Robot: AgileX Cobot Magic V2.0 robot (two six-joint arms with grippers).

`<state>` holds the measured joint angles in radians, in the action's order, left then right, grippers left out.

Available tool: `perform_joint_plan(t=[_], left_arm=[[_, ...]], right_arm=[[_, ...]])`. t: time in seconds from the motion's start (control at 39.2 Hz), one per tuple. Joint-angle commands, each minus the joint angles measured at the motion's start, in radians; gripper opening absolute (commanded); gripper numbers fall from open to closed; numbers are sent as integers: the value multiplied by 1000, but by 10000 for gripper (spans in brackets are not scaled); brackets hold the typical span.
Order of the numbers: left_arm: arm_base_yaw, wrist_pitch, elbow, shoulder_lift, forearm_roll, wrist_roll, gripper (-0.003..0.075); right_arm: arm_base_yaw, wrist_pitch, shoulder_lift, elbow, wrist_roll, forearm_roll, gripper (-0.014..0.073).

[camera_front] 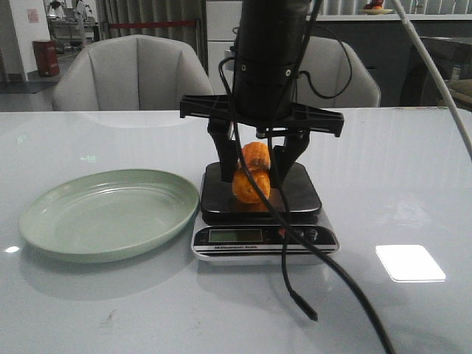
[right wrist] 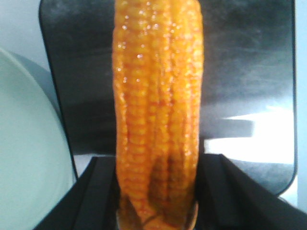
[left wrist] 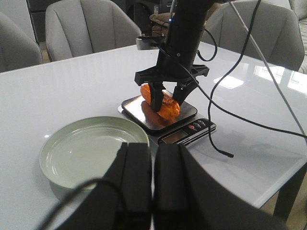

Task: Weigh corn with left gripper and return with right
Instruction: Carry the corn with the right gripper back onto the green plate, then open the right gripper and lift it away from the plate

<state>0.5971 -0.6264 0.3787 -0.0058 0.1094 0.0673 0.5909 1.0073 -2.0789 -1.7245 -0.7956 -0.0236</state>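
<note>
The corn (camera_front: 251, 177) is partly hidden in the front view by the right gripper (camera_front: 257, 171), whose fingers cover its sides and whose cable crosses before it. In the right wrist view the cob's far end runs off the edge and its near end sinks between the fingers, so the grip itself is unseen. The scale (camera_front: 264, 237) display is too small to read. The left gripper (left wrist: 152, 191) is cut off by the left wrist view's edge, fingers pressed together.

scale (camera_front: 264, 237) display and label: print too small to read | no legible text
</note>
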Motion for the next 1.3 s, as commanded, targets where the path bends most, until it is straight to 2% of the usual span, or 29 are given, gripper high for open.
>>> perform_joint_plan(t=[0.0, 0.33, 0.46, 0.59, 0.76, 0.82, 0.89, 0.97, 1.12, 1.27], left_arm=[[1, 70, 24, -21, 5, 0, 125], [1, 70, 24, -21, 5, 0, 125], [1, 70, 24, -21, 5, 0, 125], [1, 70, 24, -21, 5, 0, 125], [1, 70, 24, -21, 5, 0, 125], [1, 70, 24, -21, 5, 0, 125], [1, 70, 24, -21, 5, 0, 125], [1, 70, 24, -21, 5, 0, 125], [1, 70, 24, -21, 5, 0, 125], [1, 70, 24, -21, 5, 0, 125]], right_arm=[[27, -44, 59, -60, 5, 36, 149], [149, -269, 30, -76, 14, 100, 149], [168, -310, -5, -85, 14, 146, 169], [180, -359, -32, -85, 14, 171, 269], [190, -404, -50, -85, 14, 172, 468], [190, -403, -51, -85, 14, 172, 523], [185, -389, -51, -85, 14, 172, 559], [176, -367, -49, -91, 14, 172, 559], [148, -235, -43, -140, 21, 172, 559], [107, -123, 5, -161, 161, 172, 559]])
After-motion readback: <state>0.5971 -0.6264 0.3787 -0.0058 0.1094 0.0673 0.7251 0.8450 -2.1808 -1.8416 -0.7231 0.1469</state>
